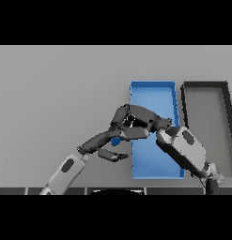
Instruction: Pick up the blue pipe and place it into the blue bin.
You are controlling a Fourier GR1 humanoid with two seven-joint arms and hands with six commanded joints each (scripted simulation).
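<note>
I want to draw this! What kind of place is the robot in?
Probably a sorting workbench: a plain grey table with a blue bin and a dark bin side by side.

Right hand (134, 123) curls over the blue bin's (155, 161) left edge, blue pipe (116, 140) peeking beneath; left hand (105, 140) open alongside.

Grey table (56, 93): blue bin (152, 87), dark bin (205, 86).

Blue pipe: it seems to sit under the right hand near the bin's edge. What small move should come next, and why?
Probably the right hand should move a little to the right, further over the blue bin. Only a small part of the blue pipe shows, below the curled fingers and just outside the bin's left wall. Whether the hold is firm cannot be seen. The left hand is close beside it.
</note>
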